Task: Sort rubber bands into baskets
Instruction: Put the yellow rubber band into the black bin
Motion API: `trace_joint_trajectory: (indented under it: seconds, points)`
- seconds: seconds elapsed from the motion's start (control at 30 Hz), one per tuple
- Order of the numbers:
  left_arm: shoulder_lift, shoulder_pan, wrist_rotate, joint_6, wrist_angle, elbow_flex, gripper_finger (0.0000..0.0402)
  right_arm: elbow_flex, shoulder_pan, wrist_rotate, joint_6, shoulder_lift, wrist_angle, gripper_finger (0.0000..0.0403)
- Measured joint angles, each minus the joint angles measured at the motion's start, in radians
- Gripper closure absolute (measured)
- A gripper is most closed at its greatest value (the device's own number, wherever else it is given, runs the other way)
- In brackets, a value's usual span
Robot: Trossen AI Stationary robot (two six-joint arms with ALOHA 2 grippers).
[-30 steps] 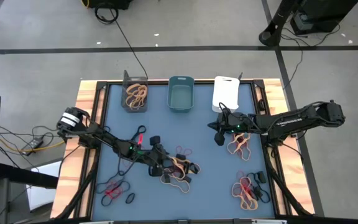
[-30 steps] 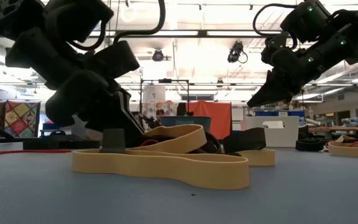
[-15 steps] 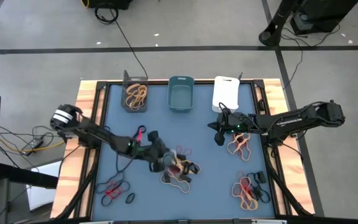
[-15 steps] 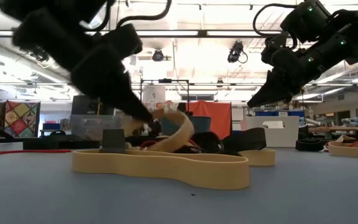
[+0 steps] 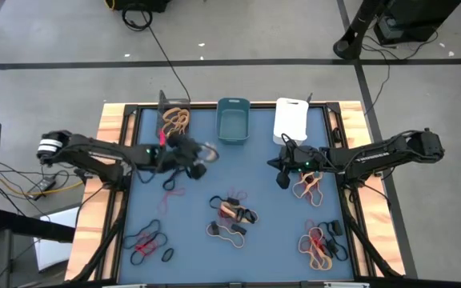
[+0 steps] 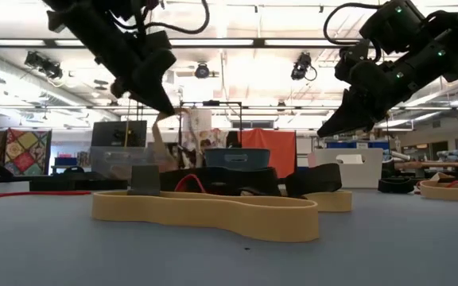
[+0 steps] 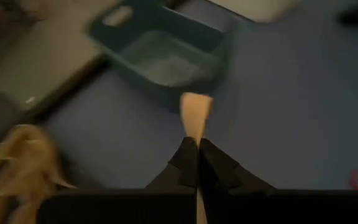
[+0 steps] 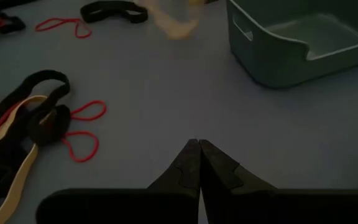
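Observation:
My left gripper [image 5: 201,162] is shut on a tan rubber band [image 7: 195,114] and hangs above the table, just short of the teal basket [image 5: 233,122]. The dark grey basket [image 5: 174,120] beside it holds several tan bands. The white basket [image 5: 291,120] stands at the far right. Piles of tan, black and red rubber bands lie at the centre [image 5: 232,214], on the right [image 5: 307,188], near right [image 5: 320,245] and near left [image 5: 147,244]. My right gripper [image 5: 282,178] is shut with nothing in it and hovers by the right pile. My left gripper pinches the tan band between its two shut fingers at one part of the loop [image 7: 197,135]. The fingers slant downward toward the right. The band is lifted clear of the table and, in the low view, hangs below the fingertips [image 6: 158,137].
A large tan band [image 6: 205,213] lies close in front of the low camera. Thick black bands [image 8: 107,10] and red loops [image 8: 82,130] lie scattered on the blue mat. Wooden rails [image 5: 112,160] edge the table on both sides.
My left gripper has lifted a tan band out of the centre pile, then risen and swung toward the table's far edge, up to the baskets, rolling as it went. The band now hangs clear of the table; the rest of the pile stays put.

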Motion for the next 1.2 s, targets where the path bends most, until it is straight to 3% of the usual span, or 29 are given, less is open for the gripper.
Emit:
trace_joint_trajectory:
  seconds: [0.33, 0.53, 0.77, 1.03, 1.2]
  points:
    - [-0.077, 0.272, -0.009, 0.073, -0.016, 0.000, 0.0397, 0.000, 0.000, 0.001, -0.010, 0.000, 0.000, 0.0389]
    - [-0.077, 0.414, -0.007, 0.027, -0.019, -0.001, 0.0397, 0.000, 0.000, 0.047, -0.033, 0.000, -0.002, 0.0386]
    - [-0.076, 0.523, -0.004, -0.005, -0.032, -0.001, 0.0396, 0.000, -0.001, 0.075, -0.036, 0.000, -0.029, 0.0374]
    - [-0.075, 0.621, -0.004, -0.078, -0.099, -0.001, 0.0395, 0.000, -0.002, 0.237, -0.028, 0.000, -0.029, 0.0369]
    - [-0.075, 0.654, -0.003, -0.072, -0.089, -0.001, 0.0395, 0.000, -0.002, 0.239, -0.100, 0.000, 0.039, 0.0371]
